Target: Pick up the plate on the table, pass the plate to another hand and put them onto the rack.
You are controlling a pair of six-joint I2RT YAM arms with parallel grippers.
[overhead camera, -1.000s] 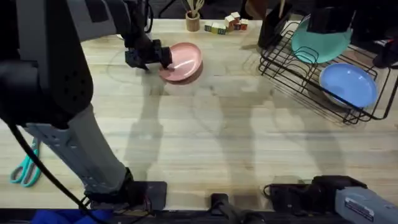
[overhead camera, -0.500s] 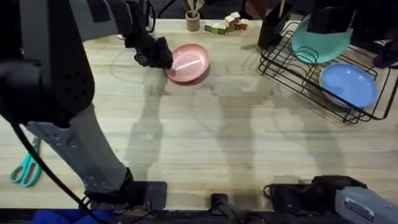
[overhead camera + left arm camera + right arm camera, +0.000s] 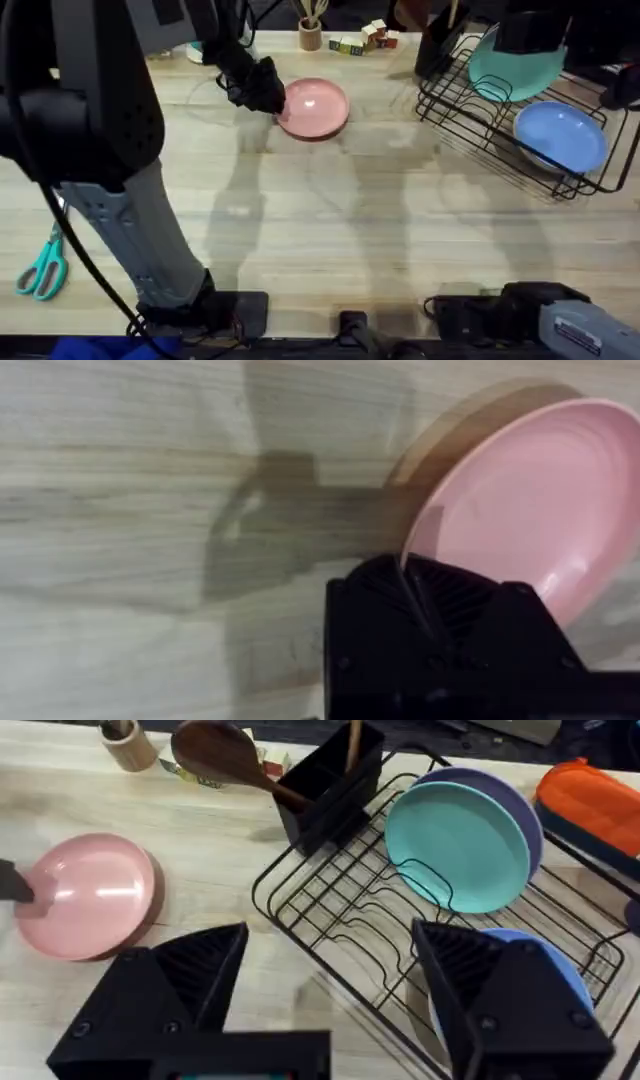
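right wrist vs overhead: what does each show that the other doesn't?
Right wrist alone: a purple plate behind the teal plate, an orange item, a wooden spoon.
Overhead alone: scissors, both arm bases.
Shared: the pink plate held at its rim by the left gripper, the rack, the blue plate.

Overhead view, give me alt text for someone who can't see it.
The left claw grips the rim of a pink plate over a light wood table. At far right, a black wire rack holds a teal plate and a blue plate.
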